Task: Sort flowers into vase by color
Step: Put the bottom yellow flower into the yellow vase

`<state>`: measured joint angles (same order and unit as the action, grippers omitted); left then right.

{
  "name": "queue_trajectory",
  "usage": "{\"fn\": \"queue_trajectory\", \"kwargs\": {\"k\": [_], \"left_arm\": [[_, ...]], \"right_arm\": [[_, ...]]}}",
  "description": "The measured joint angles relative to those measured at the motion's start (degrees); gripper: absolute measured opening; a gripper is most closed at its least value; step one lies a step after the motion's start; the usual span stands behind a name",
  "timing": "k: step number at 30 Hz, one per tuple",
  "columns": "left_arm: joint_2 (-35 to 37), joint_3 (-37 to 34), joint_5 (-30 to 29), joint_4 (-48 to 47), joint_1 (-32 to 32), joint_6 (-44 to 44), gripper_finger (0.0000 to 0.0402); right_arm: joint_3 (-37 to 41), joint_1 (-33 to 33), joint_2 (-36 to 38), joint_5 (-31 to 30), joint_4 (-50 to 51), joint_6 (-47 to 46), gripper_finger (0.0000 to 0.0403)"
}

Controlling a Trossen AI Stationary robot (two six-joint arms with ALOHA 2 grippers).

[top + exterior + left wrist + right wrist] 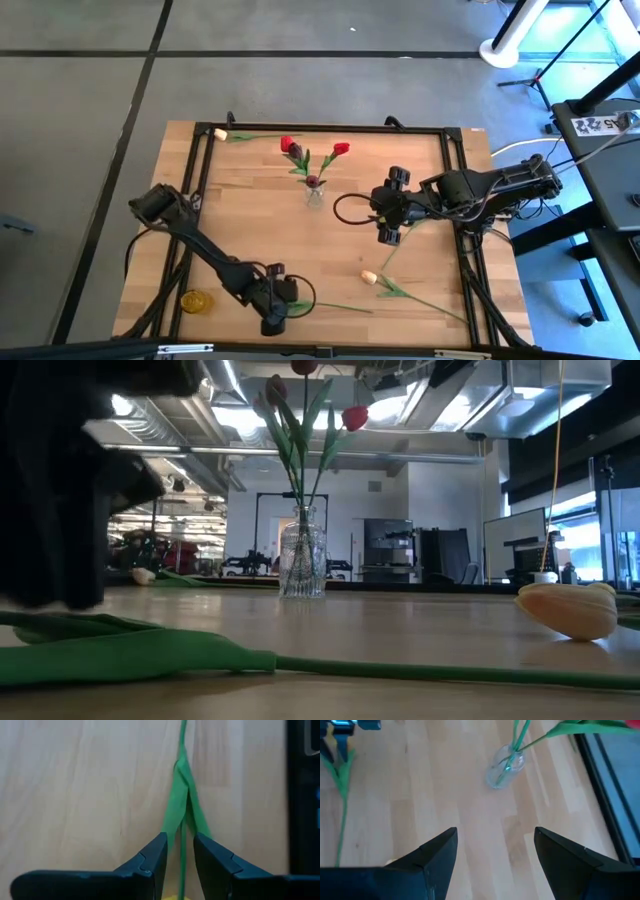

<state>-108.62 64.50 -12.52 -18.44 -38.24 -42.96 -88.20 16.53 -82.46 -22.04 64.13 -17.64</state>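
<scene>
high view: glass vase (pixel 314 192) mid counter (pixel 260 230), holding red and maroon tulips (pixel 292 147), likely sorted by colour. left gripper (pixel 272 318) low at near edge over a loose green stem (pixel 335 307), probably the next pick. right gripper (pixel 388 232) hovers right of vase, near cream tulip (pixel 369 276). another cream tulip (pixel 222 133) at far edge; yellow thing (pixel 196 300) near left corner, unclear.

low view: stem across foreground, dark arm blocks left side; vase tulips cut off at top.

left wrist view: fingers (pixel 150 857) straddle stem w/ a narrow gap, not yet clamped; head hidden.

right wrist view: fingers (pixel 437 852) spread wide, holding nothing.
</scene>
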Motion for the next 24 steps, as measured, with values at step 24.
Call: {"fn": "queue_trajectory", "kwargs": {"k": [24], "left_arm": [[-4.0,21.5,-27.7,-29.4,-0.1,30.7,0.0003]], "right_arm": [[2.4,3.9,-0.9,25.5,-8.2,-19.6,0.0264]]}}
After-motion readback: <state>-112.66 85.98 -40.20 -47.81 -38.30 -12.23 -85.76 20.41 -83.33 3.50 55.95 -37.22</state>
